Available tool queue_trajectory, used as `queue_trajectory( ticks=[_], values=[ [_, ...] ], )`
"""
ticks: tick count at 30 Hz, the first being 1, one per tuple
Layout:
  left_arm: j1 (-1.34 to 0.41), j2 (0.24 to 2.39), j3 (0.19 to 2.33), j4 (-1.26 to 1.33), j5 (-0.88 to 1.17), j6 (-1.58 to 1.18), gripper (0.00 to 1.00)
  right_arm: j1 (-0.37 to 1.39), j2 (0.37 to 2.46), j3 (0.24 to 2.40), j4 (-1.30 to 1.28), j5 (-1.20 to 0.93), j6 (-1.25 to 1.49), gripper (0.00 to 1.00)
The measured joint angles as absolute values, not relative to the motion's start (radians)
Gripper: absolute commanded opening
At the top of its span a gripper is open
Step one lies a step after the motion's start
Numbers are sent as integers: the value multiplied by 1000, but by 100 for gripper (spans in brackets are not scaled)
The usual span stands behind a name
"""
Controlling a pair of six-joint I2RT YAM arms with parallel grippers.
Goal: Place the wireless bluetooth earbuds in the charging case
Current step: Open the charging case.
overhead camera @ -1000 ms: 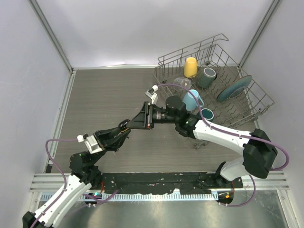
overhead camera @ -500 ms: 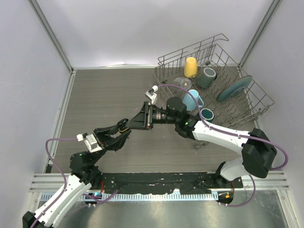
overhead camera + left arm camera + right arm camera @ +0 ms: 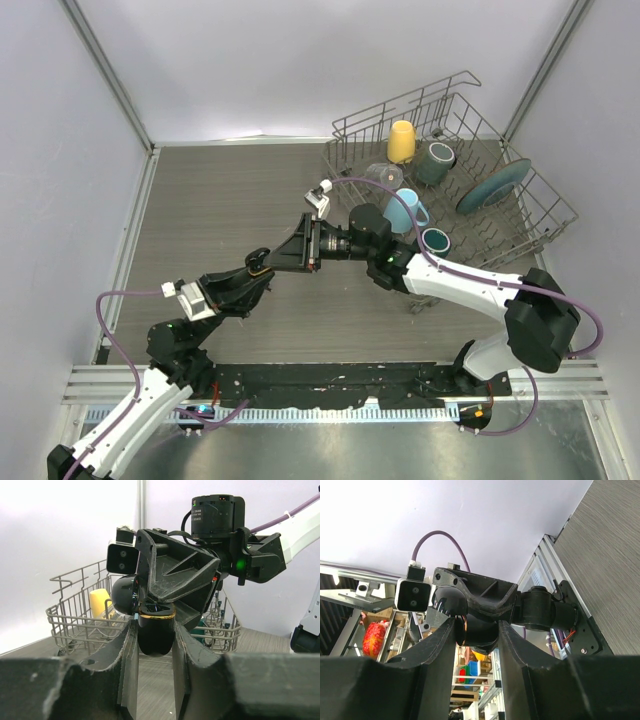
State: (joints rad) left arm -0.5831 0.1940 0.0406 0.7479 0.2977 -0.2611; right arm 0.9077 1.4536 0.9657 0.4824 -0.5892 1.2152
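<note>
A black charging case (image 3: pixel 156 635) with a gold rim hangs in the air over the table, its domed lid (image 3: pixel 122 592) swung open to the upper left. My left gripper (image 3: pixel 155 626) is shut on the case's lower body. My right gripper (image 3: pixel 477 626) faces it and closes on the same case (image 3: pixel 481 630) from the other side. In the top view the left gripper (image 3: pixel 258 263) and right gripper (image 3: pixel 287 255) meet tip to tip above the middle of the table. No earbuds show in any view; the inside of the case is hidden.
A wire dish rack (image 3: pixel 545 215) stands at the back right, holding a yellow cup (image 3: pixel 401 141), a dark cup (image 3: pixel 435 160), a blue mug (image 3: pixel 405 210) and a teal plate (image 3: pixel 493 186). The grey wood-grain table (image 3: pixel 220 200) is walled on both sides and behind.
My left gripper stayed still, up against the right gripper. The right arm barely shifted.
</note>
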Motion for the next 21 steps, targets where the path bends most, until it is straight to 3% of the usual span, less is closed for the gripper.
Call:
queue_trajectory(
  ticks=[5,14,21],
  values=[
    [-583,194,41,747,296,-264,39,908,1454,966,476,-587,1205,1],
    [-583,202,41,742,288,-279,39,911,1454,966,414,-570,1155,1],
    [-583,214,41,744,286,-281,47,913,1453,966,413,-563,1153,1]
  ],
)
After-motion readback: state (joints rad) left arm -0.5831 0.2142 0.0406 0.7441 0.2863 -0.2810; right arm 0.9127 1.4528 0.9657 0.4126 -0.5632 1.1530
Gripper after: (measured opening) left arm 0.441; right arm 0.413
